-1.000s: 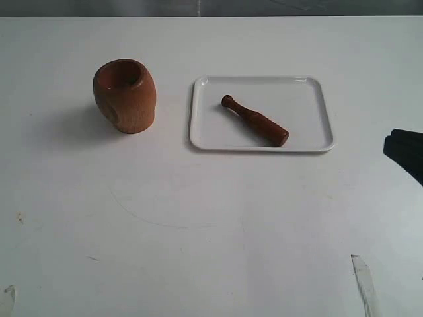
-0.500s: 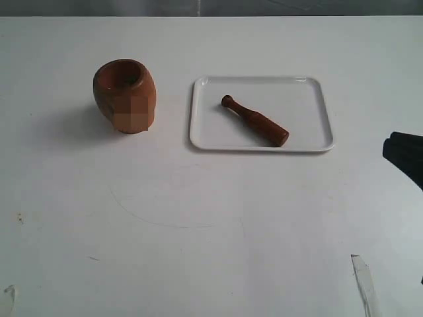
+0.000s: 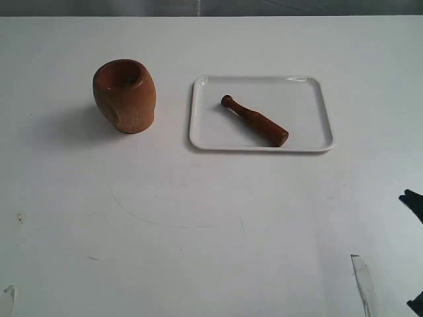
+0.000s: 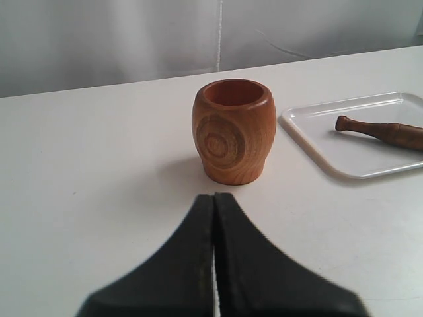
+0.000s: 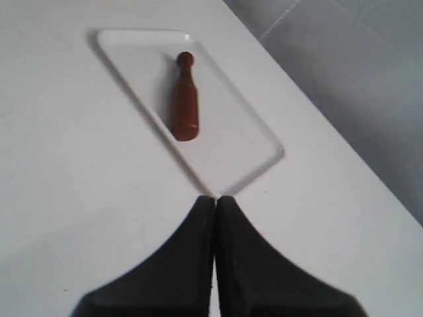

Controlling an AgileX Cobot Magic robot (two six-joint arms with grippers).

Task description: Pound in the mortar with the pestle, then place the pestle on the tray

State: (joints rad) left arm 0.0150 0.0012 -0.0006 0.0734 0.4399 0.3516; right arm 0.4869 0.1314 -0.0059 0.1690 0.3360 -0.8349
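Observation:
The reddish-brown wooden mortar (image 3: 124, 96) stands upright on the white table, left of the tray; it also shows in the left wrist view as the mortar (image 4: 233, 131). The pestle (image 3: 255, 121) lies diagonally inside the white tray (image 3: 310, 142), knob toward the mortar. The right wrist view shows the pestle (image 5: 184, 105) on the tray (image 5: 251, 158). My left gripper (image 4: 214, 197) is shut and empty, short of the mortar. My right gripper (image 5: 215, 199) is shut and empty, well to the right of the tray. Only a dark sliver of the right arm (image 3: 414, 201) shows in the exterior view.
The tray (image 4: 370, 168) and pestle (image 4: 380, 129) lie beside the mortar in the left wrist view. A strip of tape (image 3: 363, 281) sits near the table's front right. The table edge (image 5: 317, 112) runs behind the tray, with grey floor beyond.
The right arm has drawn back toward the right edge of the exterior view and sits lower there. Mortar, pestle and tray have not moved.

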